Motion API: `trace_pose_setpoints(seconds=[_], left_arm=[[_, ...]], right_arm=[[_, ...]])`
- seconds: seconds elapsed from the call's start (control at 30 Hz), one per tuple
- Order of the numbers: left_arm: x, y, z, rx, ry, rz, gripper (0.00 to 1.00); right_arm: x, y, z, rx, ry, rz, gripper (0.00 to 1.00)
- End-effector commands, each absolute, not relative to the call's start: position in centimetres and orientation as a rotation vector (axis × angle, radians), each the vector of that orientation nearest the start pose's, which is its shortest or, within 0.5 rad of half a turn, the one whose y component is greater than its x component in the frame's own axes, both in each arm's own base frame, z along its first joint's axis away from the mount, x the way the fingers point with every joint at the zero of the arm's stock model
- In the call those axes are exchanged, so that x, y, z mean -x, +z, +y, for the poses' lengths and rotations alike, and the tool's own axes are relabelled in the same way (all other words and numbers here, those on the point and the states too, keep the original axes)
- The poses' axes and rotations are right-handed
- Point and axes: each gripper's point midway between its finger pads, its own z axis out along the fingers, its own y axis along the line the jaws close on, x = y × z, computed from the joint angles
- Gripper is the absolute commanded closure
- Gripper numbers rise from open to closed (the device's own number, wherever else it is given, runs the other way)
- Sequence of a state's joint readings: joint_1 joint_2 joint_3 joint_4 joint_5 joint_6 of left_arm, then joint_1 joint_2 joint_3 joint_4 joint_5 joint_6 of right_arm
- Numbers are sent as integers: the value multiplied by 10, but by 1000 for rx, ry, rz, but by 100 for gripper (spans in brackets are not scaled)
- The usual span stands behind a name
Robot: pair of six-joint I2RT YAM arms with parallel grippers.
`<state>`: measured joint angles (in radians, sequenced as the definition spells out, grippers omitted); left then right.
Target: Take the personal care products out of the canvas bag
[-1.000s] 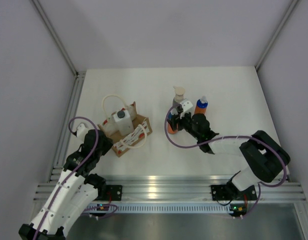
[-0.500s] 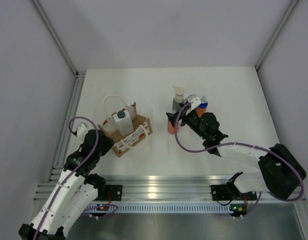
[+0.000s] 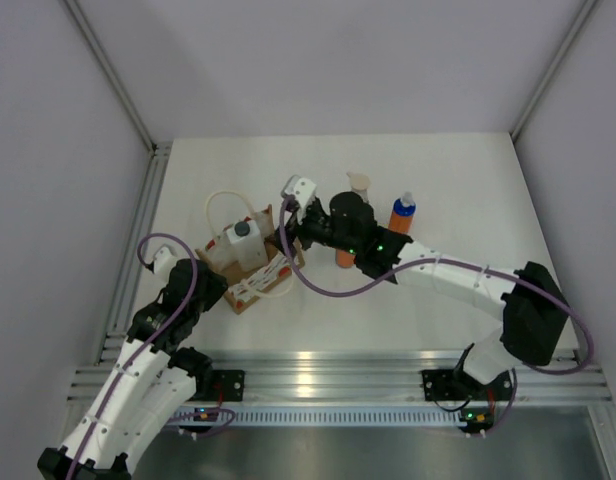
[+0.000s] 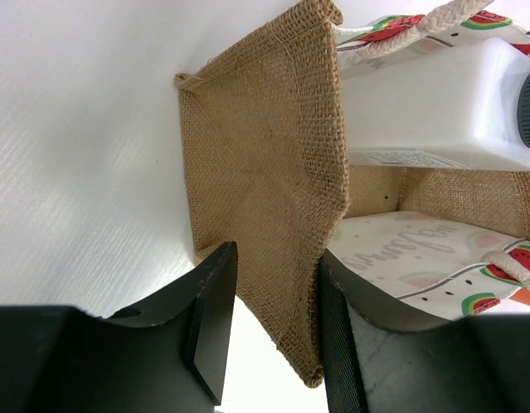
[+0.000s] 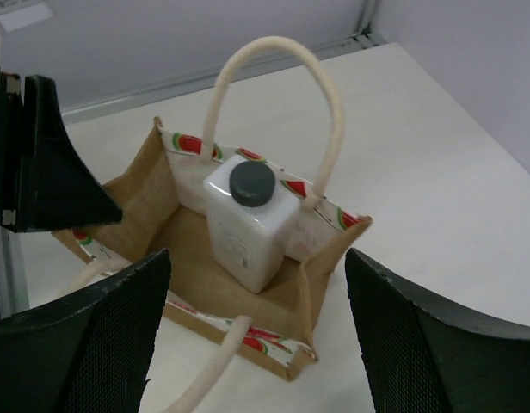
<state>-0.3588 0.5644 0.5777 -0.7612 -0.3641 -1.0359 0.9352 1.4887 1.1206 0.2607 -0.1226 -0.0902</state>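
The canvas bag (image 3: 256, 272) lies open on the table's left half, and the white bottle with dark cap (image 3: 243, 243) stands in it. My left gripper (image 3: 206, 278) is shut on the bag's burlap side wall (image 4: 265, 172), which sits between its fingers. My right gripper (image 3: 293, 232) is wide open and empty, hovering by the bag's right end. In the right wrist view it (image 5: 256, 288) faces the white bottle (image 5: 248, 224). The grey pump bottle (image 3: 359, 192) and two orange bottles (image 3: 403, 212) (image 3: 344, 258) stand outside the bag.
The bag's cream rope handle (image 5: 274, 52) arches over the white bottle. A metal rail (image 3: 138, 240) runs along the table's left edge, with walls on three sides. My right arm (image 3: 438, 272) stretches across the middle, just in front of the standing bottles.
My right gripper left the orange bottle standing by the grey one, drew back, then swung left to the bag. The left gripper and the bag have not moved.
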Motion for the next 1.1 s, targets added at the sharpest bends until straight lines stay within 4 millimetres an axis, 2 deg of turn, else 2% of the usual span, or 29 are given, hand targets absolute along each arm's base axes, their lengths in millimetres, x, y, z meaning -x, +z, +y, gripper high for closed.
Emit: trace_pose_setpoints(seconds=[0.0, 0.13, 0.27, 0.47, 0.6, 0.67, 0.87, 1.0, 1.07], left_arm=[[-210, 141, -45, 910, -321, 2059, 55], [-211, 141, -45, 902, -316, 2057, 55], [-210, 141, -44, 896, -311, 2061, 55], [-210, 140, -47, 889, -328, 2068, 55], [-209, 137, -47, 886, -323, 2077, 55], [-209, 137, -47, 881, -319, 2078, 55], [-208, 133, -46, 882, -312, 2082, 55], [-208, 132, -46, 877, -312, 2083, 55], [-209, 133, -46, 878, -312, 2081, 55]], right_arm=[[-260, 237, 430, 1234, 679, 1491, 21], [-261, 229, 456, 1450, 686, 1403, 22], [-259, 219, 473, 1610, 708, 1299, 24], [-281, 201, 484, 1665, 743, 1262, 26], [-293, 195, 490, 1671, 737, 1249, 24], [-296, 187, 493, 1685, 733, 1247, 24], [-305, 188, 496, 1677, 685, 1245, 24], [-306, 188, 499, 1691, 722, 1214, 24], [-309, 180, 497, 1702, 748, 1227, 26]])
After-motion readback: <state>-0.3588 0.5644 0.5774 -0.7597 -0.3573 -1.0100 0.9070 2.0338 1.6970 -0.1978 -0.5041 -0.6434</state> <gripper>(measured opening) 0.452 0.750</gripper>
